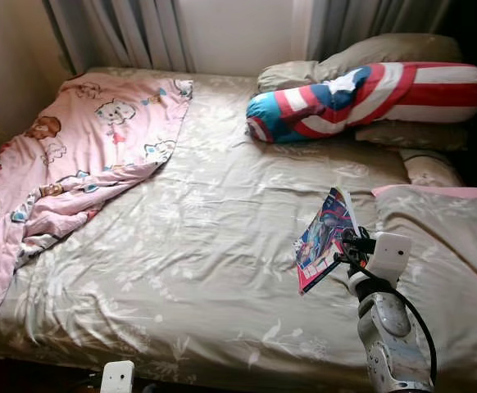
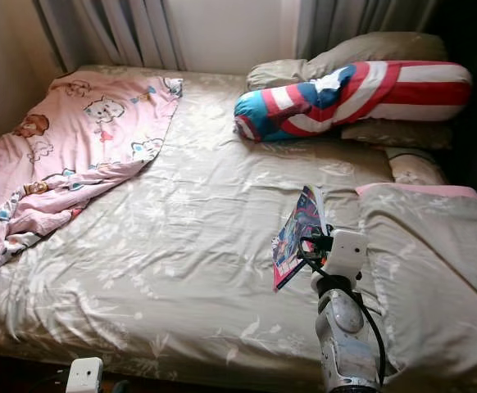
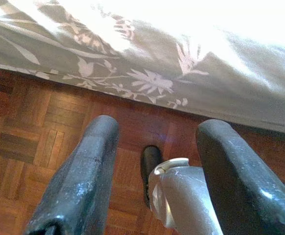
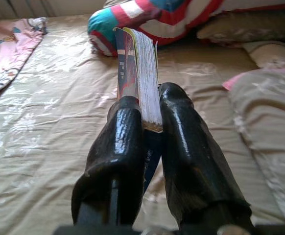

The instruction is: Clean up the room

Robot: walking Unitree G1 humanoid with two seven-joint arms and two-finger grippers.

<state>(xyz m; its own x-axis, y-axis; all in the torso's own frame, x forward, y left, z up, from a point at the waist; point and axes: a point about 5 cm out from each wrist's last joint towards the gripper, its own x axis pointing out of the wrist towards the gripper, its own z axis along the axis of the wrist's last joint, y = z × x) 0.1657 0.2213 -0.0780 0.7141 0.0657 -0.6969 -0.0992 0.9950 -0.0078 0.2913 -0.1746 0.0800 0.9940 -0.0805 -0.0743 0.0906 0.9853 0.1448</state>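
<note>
A colourful comic book [image 1: 324,239] is held upright above the bed's right side, clamped between the black fingers of my right gripper [image 1: 347,246]. In the right wrist view the book [image 4: 138,68] stands on edge with its pages showing, and the right gripper [image 4: 151,125] is shut on its lower part. My left gripper [image 3: 157,161] hangs low beside the bed, open, above the wooden floor [image 3: 30,137]. Its wrist block [image 1: 117,378] shows at the bottom edge of the left eye view.
The bed [image 1: 206,246] has a grey floral sheet. A pink cartoon blanket [image 1: 74,155] lies crumpled at its left. A red, white and blue bolster [image 1: 361,98] and grey pillows [image 1: 370,53] sit at the head. A folded grey quilt with pink lining [image 1: 452,246] covers the right side.
</note>
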